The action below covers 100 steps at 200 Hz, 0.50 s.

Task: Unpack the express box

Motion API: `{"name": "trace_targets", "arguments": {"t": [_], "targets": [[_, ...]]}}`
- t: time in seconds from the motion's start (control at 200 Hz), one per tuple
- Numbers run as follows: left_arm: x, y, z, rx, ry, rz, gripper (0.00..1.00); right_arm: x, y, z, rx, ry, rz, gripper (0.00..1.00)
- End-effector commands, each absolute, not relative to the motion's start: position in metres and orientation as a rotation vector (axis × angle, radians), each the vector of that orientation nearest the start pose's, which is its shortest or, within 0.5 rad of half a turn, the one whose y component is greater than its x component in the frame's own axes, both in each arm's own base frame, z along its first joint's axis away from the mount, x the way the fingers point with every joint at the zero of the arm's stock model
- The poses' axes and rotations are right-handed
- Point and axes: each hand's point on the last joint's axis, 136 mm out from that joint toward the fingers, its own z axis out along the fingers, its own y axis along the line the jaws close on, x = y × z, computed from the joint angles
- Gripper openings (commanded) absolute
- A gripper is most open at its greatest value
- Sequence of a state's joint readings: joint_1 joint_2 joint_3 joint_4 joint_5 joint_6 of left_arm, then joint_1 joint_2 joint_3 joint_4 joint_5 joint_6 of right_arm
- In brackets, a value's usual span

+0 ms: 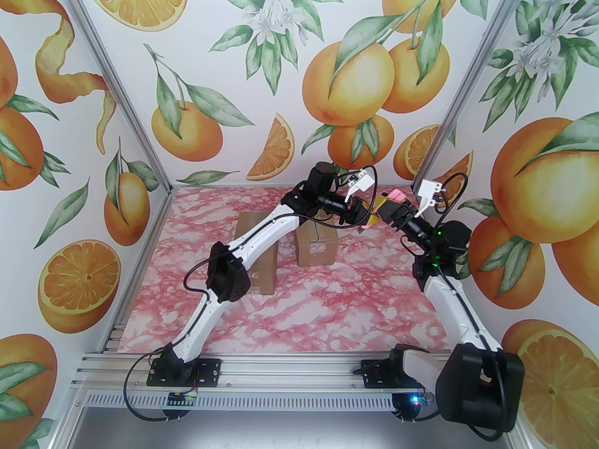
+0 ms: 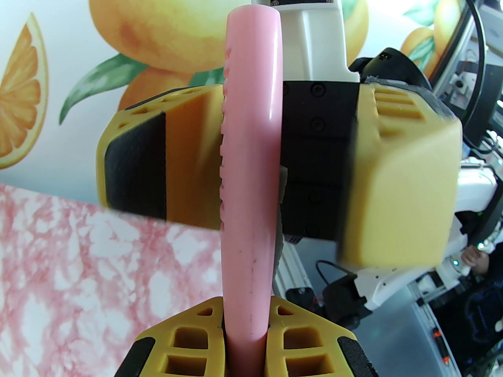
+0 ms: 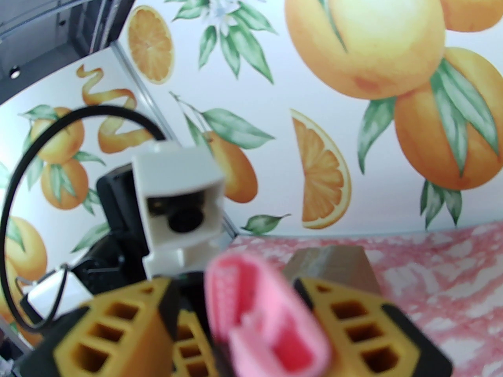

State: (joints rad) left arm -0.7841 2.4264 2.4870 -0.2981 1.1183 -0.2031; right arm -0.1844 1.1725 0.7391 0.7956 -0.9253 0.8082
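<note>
A pink utility knife [image 2: 251,140] stands upright between both grippers, raised above the back right of the table. My left gripper [image 2: 247,328] is shut on its lower end. My right gripper [image 2: 275,167] straddles its middle: one yellow finger [image 2: 188,151] touches it and a gap stays on the other side. From above, the left gripper [image 1: 365,214], right gripper [image 1: 384,207] and knife [image 1: 397,196] meet tip to tip. In the right wrist view the knife [image 3: 251,297] sits between the right gripper's [image 3: 232,289] fingers. Two taped cardboard express boxes [image 1: 317,247] [image 1: 259,260] rest on the table; the left arm hides part of the longer one.
The pink marbled table [image 1: 327,307] is walled by orange-print panels on three sides, with a metal post [image 1: 456,124] close behind the right gripper. One box [image 3: 330,261] lies just beyond the fingers in the right wrist view. The left wrist camera housing [image 3: 177,206] faces the right one.
</note>
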Motion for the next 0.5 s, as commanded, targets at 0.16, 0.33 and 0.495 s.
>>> {"name": "trace_targets", "arguments": {"t": [0.16,0.33,0.495], "targets": [[0.3028,-0.5258,0.3621,1.437,1.317,-1.689,0.00,0.3414,0.0907,0.3903,-0.325,1.343,1.079,0.36],[0.3016,-0.5228,0.3619,1.448,1.317,-1.701,0.00,0.3408,0.0940,0.3884,-0.341,1.354,1.097,0.26],[0.3043,-0.5197,0.3606,1.446,1.327,-1.707,0.00,0.3382,0.0961,0.3868,-0.350,1.355,1.098,0.11]]}}
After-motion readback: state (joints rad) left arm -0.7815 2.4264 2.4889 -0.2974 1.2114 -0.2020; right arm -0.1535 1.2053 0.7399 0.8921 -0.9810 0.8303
